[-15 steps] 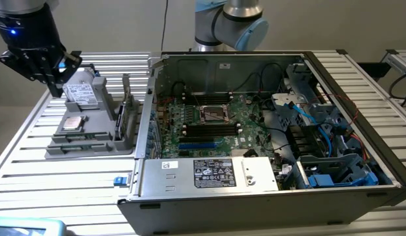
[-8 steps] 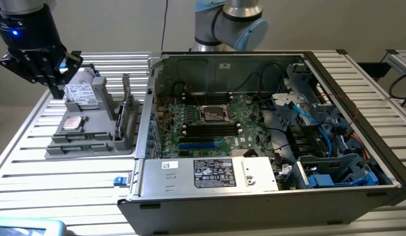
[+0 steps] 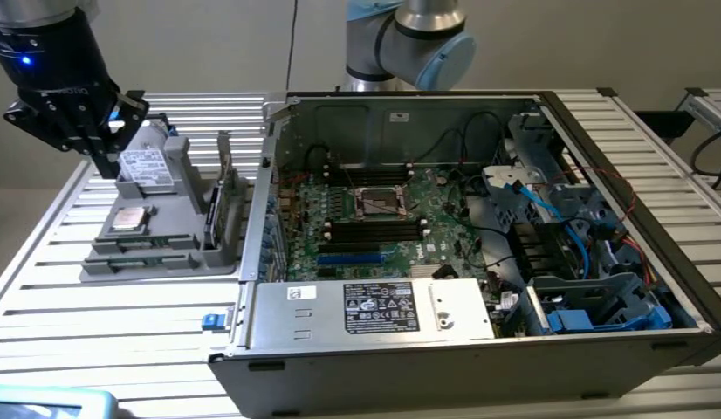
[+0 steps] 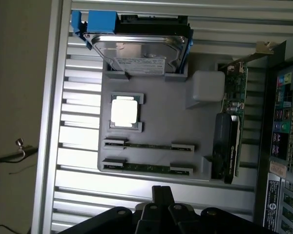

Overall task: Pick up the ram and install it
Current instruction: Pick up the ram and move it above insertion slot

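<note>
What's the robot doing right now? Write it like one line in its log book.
gripper: shut, empty, above tray | ram: two sticks lying in tray, untouched | computer case: open

It was a robotics lab: an opened computer case lay on a slatted aluminium bench, a robot arm behind it.

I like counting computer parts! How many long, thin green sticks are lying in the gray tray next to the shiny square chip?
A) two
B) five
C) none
A: in the wrist view, one ram stick and a second ram stick lie side by side in their slots in the gray tray, next to the square silver chip.
</note>
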### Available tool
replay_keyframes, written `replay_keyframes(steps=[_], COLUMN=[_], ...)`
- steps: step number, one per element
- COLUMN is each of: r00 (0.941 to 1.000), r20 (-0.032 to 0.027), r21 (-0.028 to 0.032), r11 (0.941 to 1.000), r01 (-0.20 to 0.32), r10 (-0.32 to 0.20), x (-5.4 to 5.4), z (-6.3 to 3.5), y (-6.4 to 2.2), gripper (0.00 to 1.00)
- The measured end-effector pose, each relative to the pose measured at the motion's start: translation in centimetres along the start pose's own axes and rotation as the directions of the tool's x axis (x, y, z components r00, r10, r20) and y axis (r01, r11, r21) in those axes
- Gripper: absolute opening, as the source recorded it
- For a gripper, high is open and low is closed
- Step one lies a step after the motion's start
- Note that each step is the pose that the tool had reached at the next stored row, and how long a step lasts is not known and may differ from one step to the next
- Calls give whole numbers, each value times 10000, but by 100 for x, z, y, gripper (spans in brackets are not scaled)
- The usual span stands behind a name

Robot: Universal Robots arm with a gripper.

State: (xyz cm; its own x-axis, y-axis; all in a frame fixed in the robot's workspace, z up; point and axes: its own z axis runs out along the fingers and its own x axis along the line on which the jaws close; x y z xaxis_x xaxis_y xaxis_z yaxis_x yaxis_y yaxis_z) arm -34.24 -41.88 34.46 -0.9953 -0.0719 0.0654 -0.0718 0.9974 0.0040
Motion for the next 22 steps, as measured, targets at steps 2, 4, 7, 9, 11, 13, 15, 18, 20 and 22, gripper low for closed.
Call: replay_keyframes(steps=[2,4,7,9,11,13,15,18,20,22], r00=[10000,10000,10000,10000,10000,10000,10000,10000,10000,10000], r20=[0,0,0,0,0,0,1,0,1,0], r21=[0,1,0,0,0,0,0,0,0,1], r11=[10000,10000,10000,10000,10000,10000,10000,10000,10000,10000], r01=[-1,-2,-1,-1,-1,-1,-1,-1,-1,-1], r10=[1,2,1,1,1,1,1,1,1,1], x=[1,1,1,1,1,1,1,1,1,1], z=[0,0,0,0,1,1,0,0,1,0], y=[0,0,0,0,0,0,0,0,0,0], gripper=[11,11,11,11,11,11,18,30,36,36])
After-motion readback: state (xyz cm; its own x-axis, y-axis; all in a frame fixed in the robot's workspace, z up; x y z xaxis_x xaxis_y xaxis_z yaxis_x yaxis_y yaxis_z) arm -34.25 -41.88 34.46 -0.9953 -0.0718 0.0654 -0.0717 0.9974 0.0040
